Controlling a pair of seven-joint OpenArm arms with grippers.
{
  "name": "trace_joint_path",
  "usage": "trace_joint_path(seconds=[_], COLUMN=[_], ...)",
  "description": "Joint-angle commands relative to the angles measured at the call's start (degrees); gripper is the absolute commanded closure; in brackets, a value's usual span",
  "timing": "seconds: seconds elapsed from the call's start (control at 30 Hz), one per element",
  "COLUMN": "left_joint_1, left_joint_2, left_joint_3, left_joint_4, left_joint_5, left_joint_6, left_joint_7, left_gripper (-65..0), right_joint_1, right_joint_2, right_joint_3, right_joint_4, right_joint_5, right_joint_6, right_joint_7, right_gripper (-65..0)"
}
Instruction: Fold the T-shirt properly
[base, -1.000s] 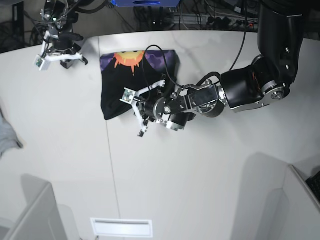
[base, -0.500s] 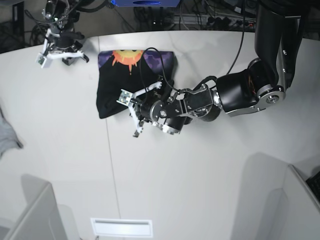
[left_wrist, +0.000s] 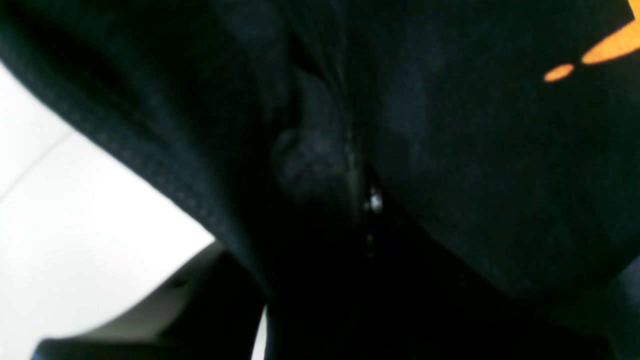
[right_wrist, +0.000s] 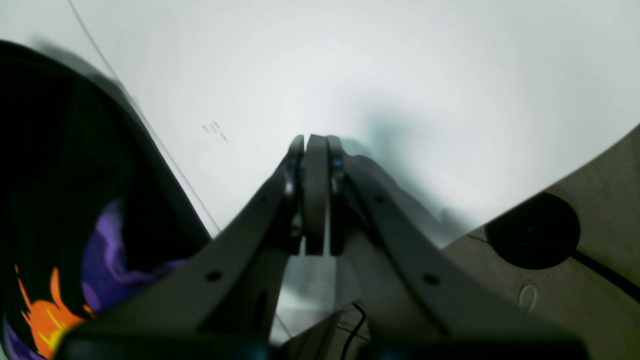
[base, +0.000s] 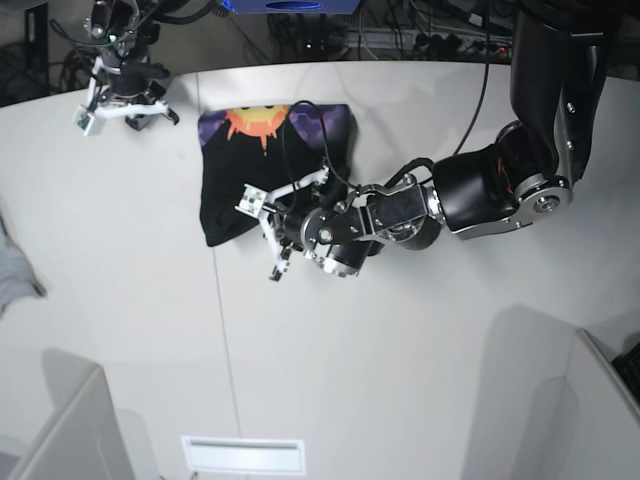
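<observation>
The black T-shirt (base: 228, 190) lies folded into a small rectangle at the back of the white table (base: 400, 360), with its orange sun print (base: 255, 120) facing up at the far edge. My left gripper (base: 268, 232) is at the shirt's near edge. In the left wrist view black cloth (left_wrist: 475, 150) fills the frame and bunches at the centre, where the jaws look closed into it. My right gripper (right_wrist: 316, 145) is shut and empty above bare table, left of the shirt (right_wrist: 60, 200). It is at the back left in the base view (base: 120, 100).
A grey cloth scrap (base: 10, 270) lies at the table's left edge. Beige partitions stand at the front left (base: 70, 430) and front right (base: 600, 400). A white slot (base: 243, 455) is at the front edge. Cables run behind the table.
My left gripper shifted left and then slightly back right along the shirt's near edge, and the shirt slid a little with it. The right gripper has barely moved.
</observation>
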Motion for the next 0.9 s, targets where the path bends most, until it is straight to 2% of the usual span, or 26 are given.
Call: trace_joint_path(seconds=[0.0,0.03,0.07,0.27,0.33,0.4,0.5,0.57,0.6,0.67,0.73,0.8,0.87], left_joint_1=[-2.02,-2.2,-2.28,-2.72,-2.72,-2.72,-1.05,2.11,4.05,8.88,14.51,19.96,25.5], left_joint_2=[0.21,0.21,0.3,0.3,0.3,0.12,-0.23,-1.81,-2.34,-2.86,-4.97,-7.0,-9.46], left_joint_3=[-0.42,-0.42,-0.42,-5.6,-9.12,-14.48,-25.12,-35.14,-40.15,-49.12,-57.12,-62.48,-67.14], left_joint_4=[0.46,0.46,0.46,0.55,0.9,3.18,9.34,15.49,19.1,25.95,32.28,37.56,40.9], left_joint_5=[1.15,0.8,0.8,0.8,0.8,0.8,0.71,0.71,1.06,1.32,1.41,1.41,1.32], left_joint_6=[-0.25,-0.25,-0.25,-0.25,-0.25,-0.25,-0.25,-0.25,-0.25,-0.25,-0.25,-0.25,-0.25], left_joint_7=[2.19,2.36,2.36,2.54,2.71,2.8,3.59,7.37,9.84,13.53,15.55,15.55,15.46], left_gripper=[0.0,0.0,-3.5,-41.8,-49.0,-52.8,-51.5,-48.1,-44.8,-34.7,-18.1,-1.6,0.0], right_joint_1=[-0.33,-0.33,-0.33,-0.33,-0.33,-0.33,-0.42,-0.6,-0.6,-0.68,-1.12,-2.0,-2.79], right_joint_2=[0.18,0.18,0.18,0.18,0.18,0.18,0.18,0.36,0.36,0.62,0.62,0.71,0.8], right_joint_3=[-0.03,-0.11,-0.11,-0.11,-0.11,-0.11,-0.2,-0.29,-0.29,-0.03,0.33,0.33,0.33], right_joint_4=[0.77,0.77,0.77,0.77,0.77,0.77,0.85,1.12,1.21,1.47,1.56,1.65,1.65], right_joint_5=[0.03,0.03,0.03,0.03,0.03,0.03,0.03,-0.05,-0.05,-0.23,-0.32,-0.32,-0.32], right_joint_6=[0.18,0.18,0.18,0.18,0.18,0.18,0.18,0.71,2.47,7.57,12.67,16.01,17.94], right_joint_7=[1.11,1.11,1.11,1.03,1.03,1.03,1.03,1.11,1.29,2.17,4.28,6.65,9.29], right_gripper=[0.0,0.0,0.0,0.0,0.0,0.0,0.0,0.0,0.0,0.0,0.0,0.0,0.0])
